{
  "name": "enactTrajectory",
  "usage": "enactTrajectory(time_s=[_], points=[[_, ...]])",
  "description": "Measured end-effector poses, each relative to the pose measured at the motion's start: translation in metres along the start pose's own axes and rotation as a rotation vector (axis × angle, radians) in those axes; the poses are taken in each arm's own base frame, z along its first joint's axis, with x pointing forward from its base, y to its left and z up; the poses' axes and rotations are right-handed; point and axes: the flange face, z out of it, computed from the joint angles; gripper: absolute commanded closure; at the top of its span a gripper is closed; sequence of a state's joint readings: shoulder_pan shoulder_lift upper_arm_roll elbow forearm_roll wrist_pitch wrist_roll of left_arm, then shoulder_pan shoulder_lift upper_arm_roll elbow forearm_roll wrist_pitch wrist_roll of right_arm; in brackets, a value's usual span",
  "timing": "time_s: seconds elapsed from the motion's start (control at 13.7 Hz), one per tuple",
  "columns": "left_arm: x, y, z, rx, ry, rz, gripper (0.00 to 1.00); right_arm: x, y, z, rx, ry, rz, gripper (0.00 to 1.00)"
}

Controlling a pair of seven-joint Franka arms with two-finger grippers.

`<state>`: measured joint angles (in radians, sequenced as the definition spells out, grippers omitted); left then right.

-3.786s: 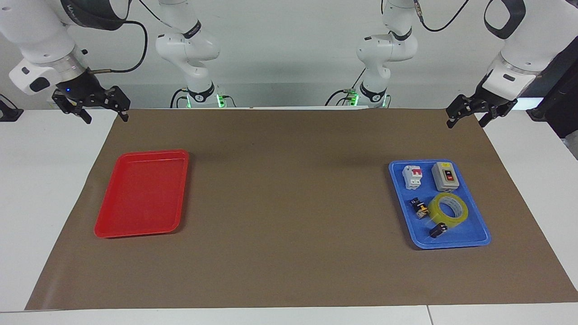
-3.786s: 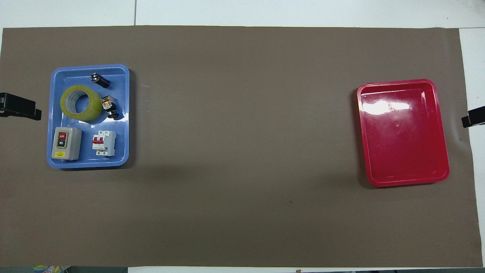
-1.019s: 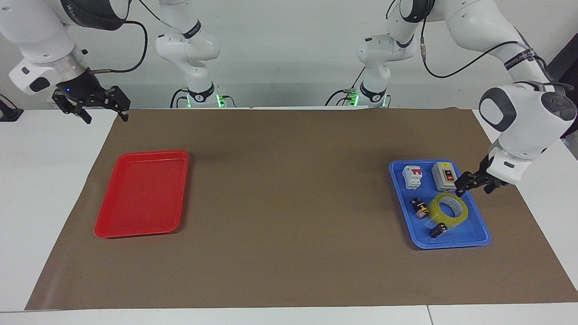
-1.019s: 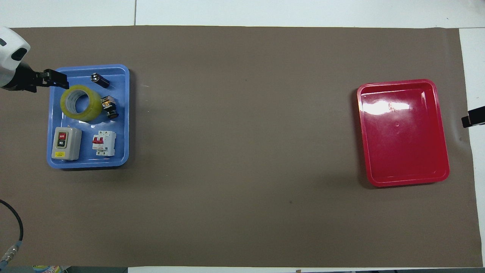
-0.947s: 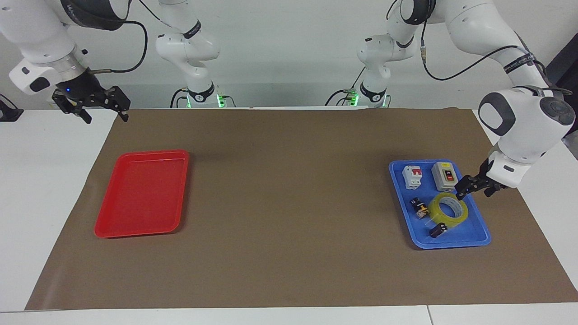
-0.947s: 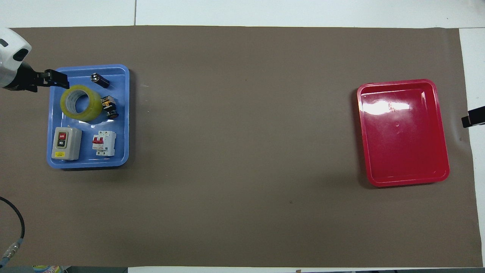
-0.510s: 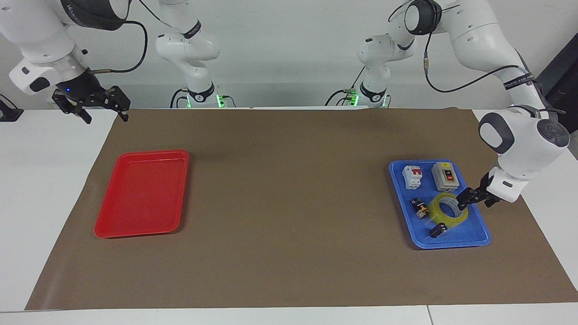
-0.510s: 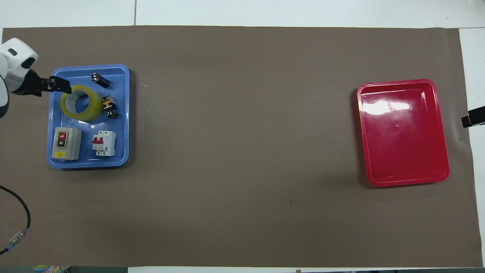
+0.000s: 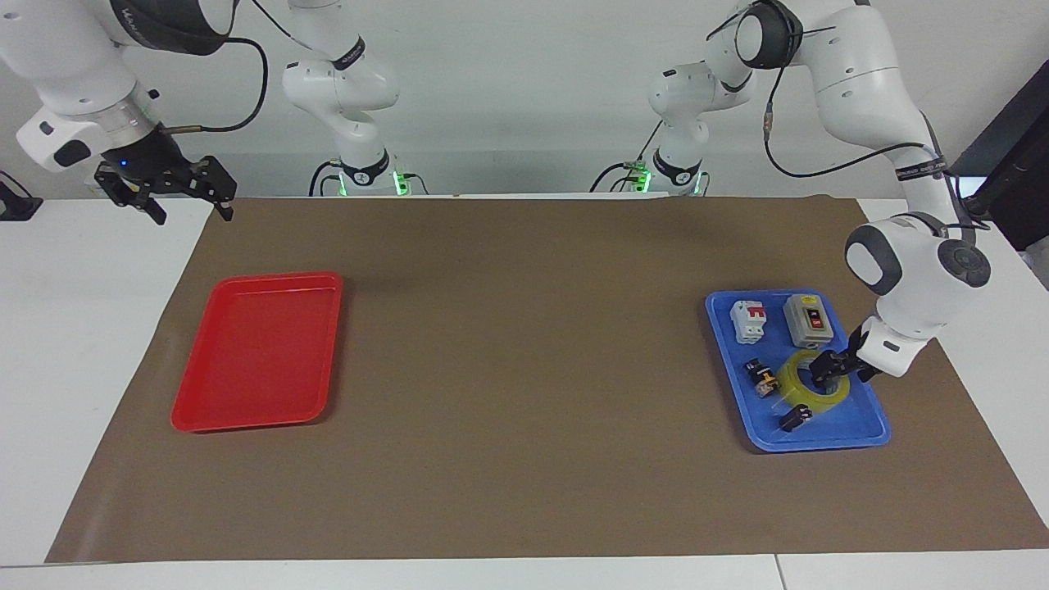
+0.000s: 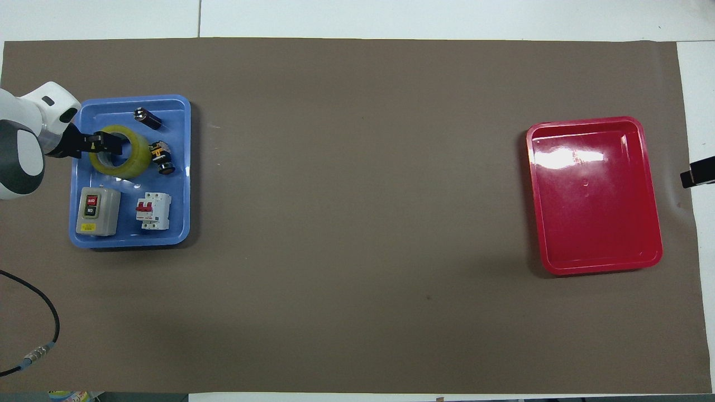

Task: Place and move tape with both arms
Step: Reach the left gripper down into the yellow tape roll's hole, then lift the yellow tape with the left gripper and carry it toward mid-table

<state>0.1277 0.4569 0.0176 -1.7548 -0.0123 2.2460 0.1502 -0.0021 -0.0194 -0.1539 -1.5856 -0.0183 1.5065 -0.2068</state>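
Observation:
The yellow tape roll (image 9: 807,398) lies flat in the blue tray (image 9: 819,447) at the left arm's end of the table; it also shows in the overhead view (image 10: 139,160). My left gripper (image 9: 824,369) is low over the roll, open, with its fingers about the roll's wall on the side toward the table's end (image 10: 106,144). The roll rests on the tray floor. My right gripper (image 9: 190,213) is open and empty, and waits in the air over the mat's corner near the robots; only its tip (image 10: 695,172) shows in the overhead view.
The blue tray (image 10: 128,241) also holds a grey switch box (image 10: 98,210), a white and red breaker (image 10: 153,210), a small black-and-yellow component (image 10: 160,152) beside the tape, and a small black cylinder (image 10: 147,117). A bare red tray (image 10: 603,271) lies at the right arm's end.
My left arm has swung in from the mat's corner and come down onto the tape roll in the blue tray. The tape and the right arm have not moved.

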Motion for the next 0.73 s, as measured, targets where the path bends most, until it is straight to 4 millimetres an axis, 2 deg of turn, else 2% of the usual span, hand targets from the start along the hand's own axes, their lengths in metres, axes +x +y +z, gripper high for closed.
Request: enactTrajectory(time_s=[0.15,0.22,0.29,0.36,0.73], points=[[-0.0046,0.0005,0.0043,-0.001,-0.009,0.001,0.13,0.0000,0.0000,0.0000,0.000,0.000,0.000,0.00],[-0.0061,0.0006,0.0053,-0.001,-0.009,0.001,0.34,0.0000,0.0000,0.0000,0.000,0.000,0.000,0.00],[-0.0073,0.0008,0.0060,-0.001,-0.009,0.001,0.73,0.0000,0.0000,0.0000,0.000,0.000,0.000,0.00],[-0.0078,0.0009,0.0064,-0.001,-0.010,0.001,1.00,0.0000,0.0000,0.0000,0.000,0.000,0.000,0.00],[-0.0092,-0.0005,0.0028,-0.001,-0.010,0.000,1.00,0.0000,0.0000,0.0000,0.000,0.000,0.000,0.00]])
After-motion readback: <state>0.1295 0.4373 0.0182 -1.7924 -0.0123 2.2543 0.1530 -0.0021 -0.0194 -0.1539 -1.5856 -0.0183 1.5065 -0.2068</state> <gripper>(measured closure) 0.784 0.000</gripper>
